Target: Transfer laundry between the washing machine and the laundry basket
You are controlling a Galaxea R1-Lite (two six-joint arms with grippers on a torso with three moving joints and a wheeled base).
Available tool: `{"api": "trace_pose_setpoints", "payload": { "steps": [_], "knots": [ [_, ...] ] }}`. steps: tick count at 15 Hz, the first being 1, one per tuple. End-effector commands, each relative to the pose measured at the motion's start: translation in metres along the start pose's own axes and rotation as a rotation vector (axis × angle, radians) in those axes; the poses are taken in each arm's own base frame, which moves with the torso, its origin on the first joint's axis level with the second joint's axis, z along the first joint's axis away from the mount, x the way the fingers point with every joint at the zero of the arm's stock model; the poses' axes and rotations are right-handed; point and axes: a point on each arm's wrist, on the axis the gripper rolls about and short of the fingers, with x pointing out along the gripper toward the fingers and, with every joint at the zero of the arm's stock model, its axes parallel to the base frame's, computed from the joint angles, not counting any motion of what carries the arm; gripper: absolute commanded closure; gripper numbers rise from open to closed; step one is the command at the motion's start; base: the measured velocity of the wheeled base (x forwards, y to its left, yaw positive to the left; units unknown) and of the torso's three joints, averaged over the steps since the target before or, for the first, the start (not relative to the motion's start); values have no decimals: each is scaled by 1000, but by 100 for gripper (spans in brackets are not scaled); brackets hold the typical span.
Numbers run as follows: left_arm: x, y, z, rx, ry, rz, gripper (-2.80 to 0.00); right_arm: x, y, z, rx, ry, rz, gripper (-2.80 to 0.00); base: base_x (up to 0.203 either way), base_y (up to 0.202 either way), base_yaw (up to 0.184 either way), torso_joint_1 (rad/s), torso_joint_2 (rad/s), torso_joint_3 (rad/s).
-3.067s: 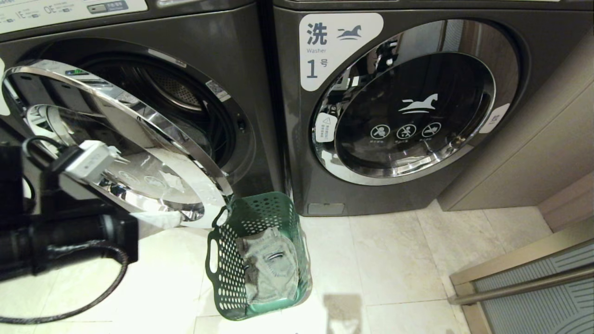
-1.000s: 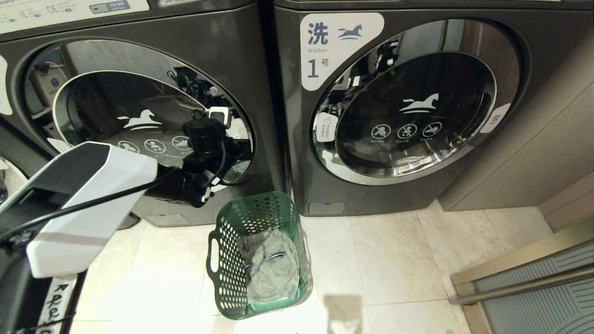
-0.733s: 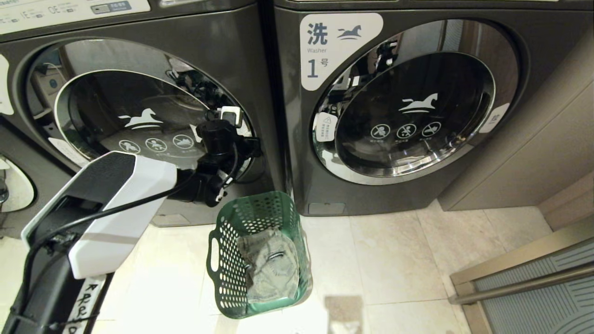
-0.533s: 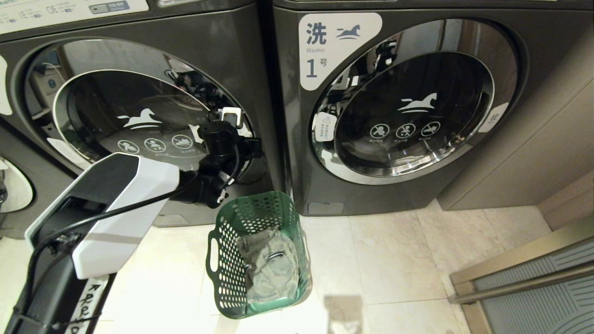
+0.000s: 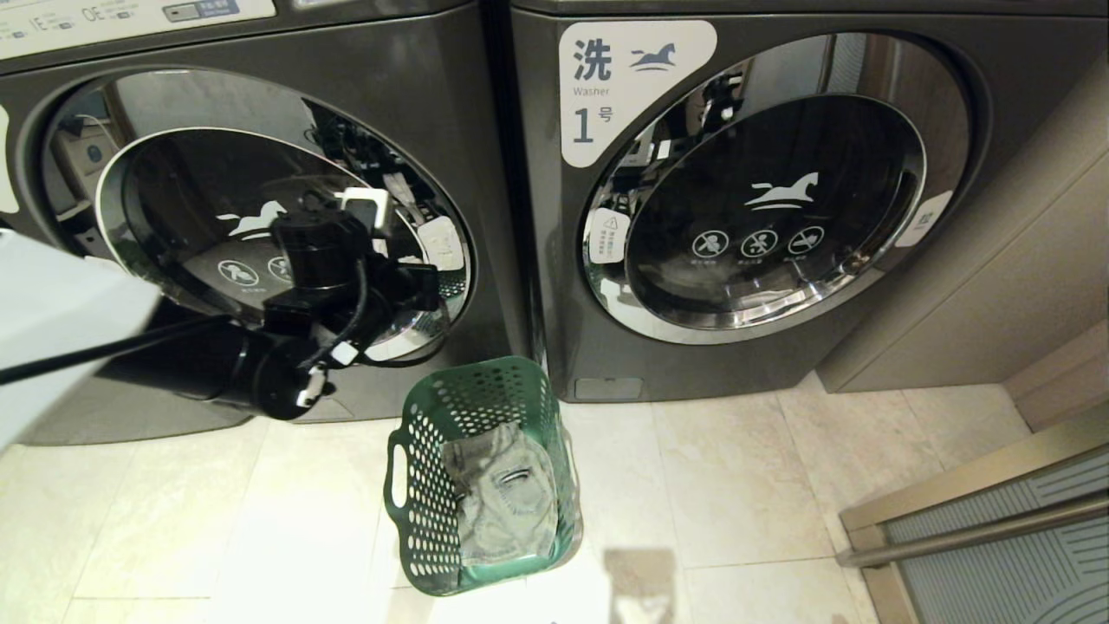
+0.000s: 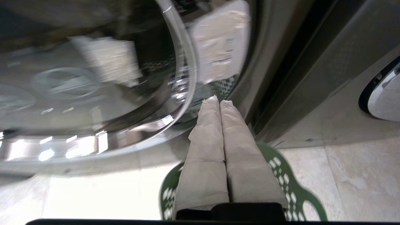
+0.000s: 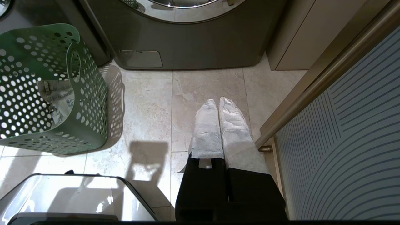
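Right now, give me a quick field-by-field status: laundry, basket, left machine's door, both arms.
laundry: pale grey-green garment lying in the basket
laundry basket: green perforated basket on the floor tiles, in front of the gap between the two machines
washing machine door: left machine's round glass door is shut
left gripper: fingers pressed together, empty, near the door's chrome ring, above the basket
right gripper: fingers together, empty, hanging over bare floor tile to the right of the basket
neighbouring machine: tagged "1", door shut
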Motion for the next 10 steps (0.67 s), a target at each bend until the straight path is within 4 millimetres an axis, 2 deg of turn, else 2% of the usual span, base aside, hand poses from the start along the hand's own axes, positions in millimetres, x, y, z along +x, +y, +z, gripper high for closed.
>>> {"api": "trace_pose_setpoints", "payload": {
  "steps": [1,3,6,7,9,10],
  "knots": [
    [-70,18,46,-21,-90,2,0,0,0,0,-2,1,1,0,0,0,0,0,0,0],
    [-128,34,44,-18,-56,6,0,0,0,0,-5,2,0,0,0,0,0,0,0,0],
    [-207,55,11,-36,47,36,0,0,0,0,-12,4,3,0,0,0,0,0,0,0],
    [-223,66,-1,-52,80,88,0,0,0,0,-12,4,2,0,0,0,0,0,0,0],
    [-243,94,-17,-79,114,284,0,0,0,0,-11,4,1,0,0,0,0,0,0,0],
    [-260,103,-27,-88,125,376,0,0,0,0,-11,4,3,0,0,0,0,0,0,0]
  ]
}}
